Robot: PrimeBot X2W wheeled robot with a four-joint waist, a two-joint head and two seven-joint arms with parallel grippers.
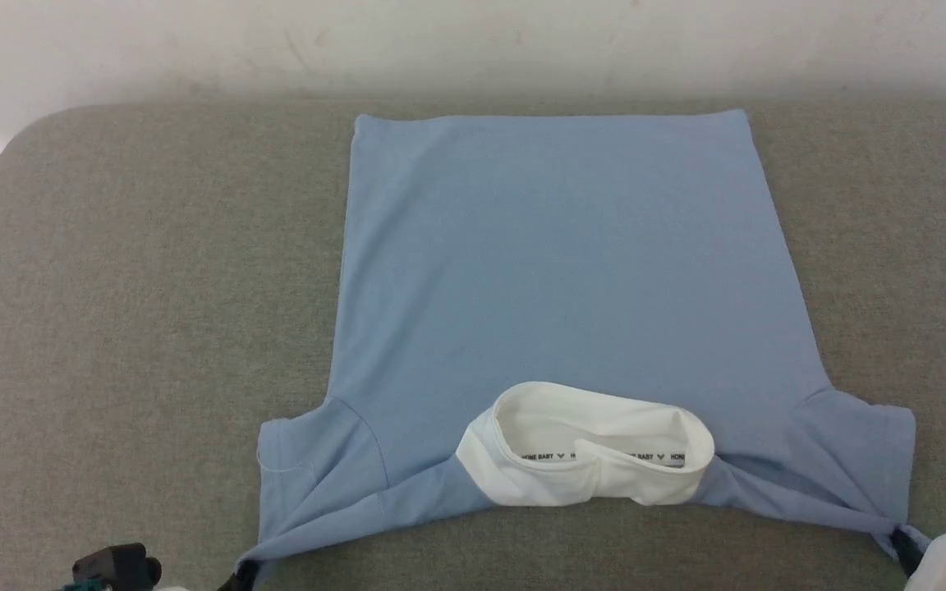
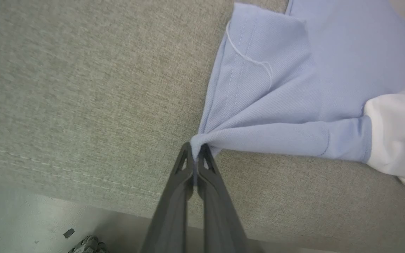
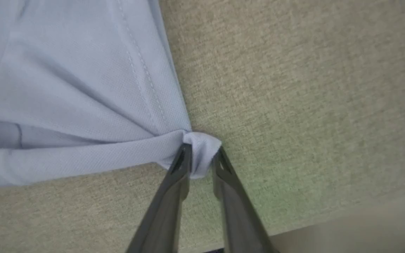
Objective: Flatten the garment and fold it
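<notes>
Left gripper [image 2: 196, 156] clamped on tip of left sleeve [image 2: 255, 77] of light blue polo shirt [image 1: 563, 271]. Right gripper [image 3: 200, 160] opens, letting go of tip of right sleeve [image 3: 93, 105]. Shoulder line taut between them, along near edge of grey upholstered surface [image 1: 128, 287]. White collar [image 1: 588, 455] nearest robot, hem [image 1: 551, 117] far. Long axis runs straight away from both grippers; both arms equally near.

A plain indoor room, bare enough to be a test space rather than a lived-in home, though that cannot be settled. A grey, fabric-covered worktop [image 1: 112, 328] with a rounded corner and a stitched seam stands against a scuffed white wall [image 1: 473, 41], above a pale hard floor [image 2: 12, 225].
</notes>
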